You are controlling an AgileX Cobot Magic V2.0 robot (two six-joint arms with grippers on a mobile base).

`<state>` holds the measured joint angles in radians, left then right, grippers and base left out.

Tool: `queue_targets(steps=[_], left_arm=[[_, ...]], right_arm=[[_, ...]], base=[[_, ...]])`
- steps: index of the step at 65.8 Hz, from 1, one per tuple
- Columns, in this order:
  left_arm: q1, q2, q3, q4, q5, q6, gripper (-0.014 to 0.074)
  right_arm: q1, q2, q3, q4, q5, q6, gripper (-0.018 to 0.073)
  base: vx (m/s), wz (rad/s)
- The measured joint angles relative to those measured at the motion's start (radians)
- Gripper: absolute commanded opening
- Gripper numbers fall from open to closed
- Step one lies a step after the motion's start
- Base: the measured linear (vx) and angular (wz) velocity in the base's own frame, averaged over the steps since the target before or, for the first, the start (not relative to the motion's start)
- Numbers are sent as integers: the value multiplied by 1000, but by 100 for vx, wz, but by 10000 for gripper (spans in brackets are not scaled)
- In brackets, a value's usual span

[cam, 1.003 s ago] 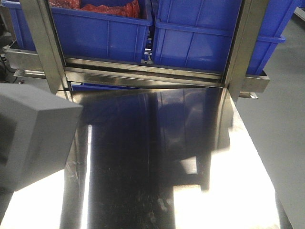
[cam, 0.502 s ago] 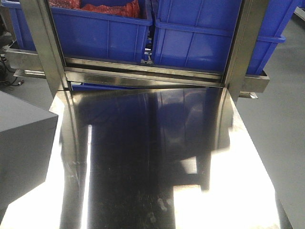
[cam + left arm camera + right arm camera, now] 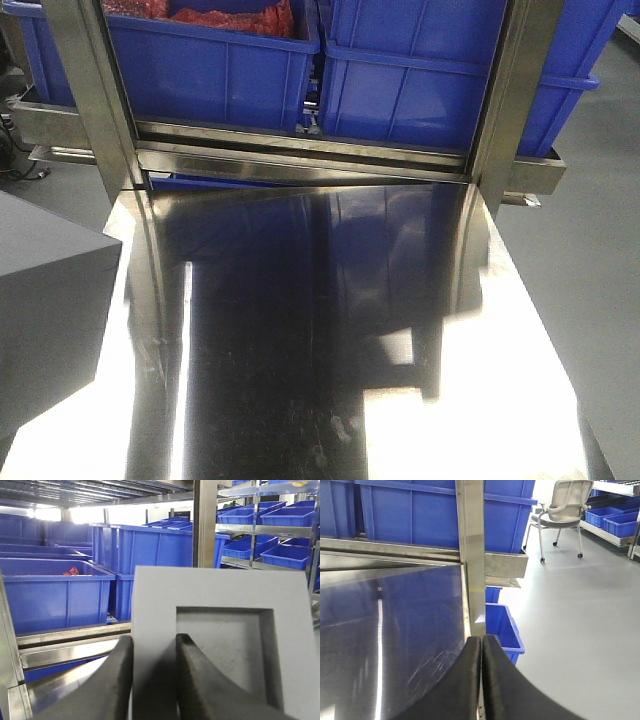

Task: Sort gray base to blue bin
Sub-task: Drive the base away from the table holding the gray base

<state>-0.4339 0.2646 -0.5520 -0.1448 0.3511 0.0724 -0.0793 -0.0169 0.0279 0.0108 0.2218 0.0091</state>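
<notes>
The gray base [image 3: 220, 630] fills the left wrist view, its square recess facing the camera. My left gripper [image 3: 154, 640] is shut on the wall left of that recess, with one finger outside and one inside it. In the front view the base [image 3: 45, 320] hangs at the left edge, beside the steel table. Blue bins stand on the rack behind the table: one [image 3: 215, 75] holds red material, another [image 3: 440, 80] is to its right. In the left wrist view a blue bin [image 3: 55, 595] sits ahead and to the left. My right gripper [image 3: 481, 640] is shut and holds nothing, at the table's right edge.
The polished steel table [image 3: 330, 350] spans the middle. Two steel rack posts [image 3: 95, 100] [image 3: 505, 110] rise at its far corners. A small blue bin [image 3: 502, 630] sits on the floor right of the table, and an office chair [image 3: 565, 505] stands farther off. More bins line the shelves [image 3: 280, 520].
In the front view the gray base shifted left and lower between one second and half a second ago. Since then it has barely moved.
</notes>
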Motion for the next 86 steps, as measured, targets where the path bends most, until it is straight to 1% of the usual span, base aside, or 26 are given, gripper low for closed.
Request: queue_targets(steps=[53, 86], left_arm=[[0, 0, 0, 0, 0, 0, -6], [0, 0, 0, -1, -1, 0, -6]], right_arm=[[0, 0, 0, 0, 0, 0, -5], [0, 0, 0, 0, 0, 0, -5]], base=[[0, -2], [-11, -44]])
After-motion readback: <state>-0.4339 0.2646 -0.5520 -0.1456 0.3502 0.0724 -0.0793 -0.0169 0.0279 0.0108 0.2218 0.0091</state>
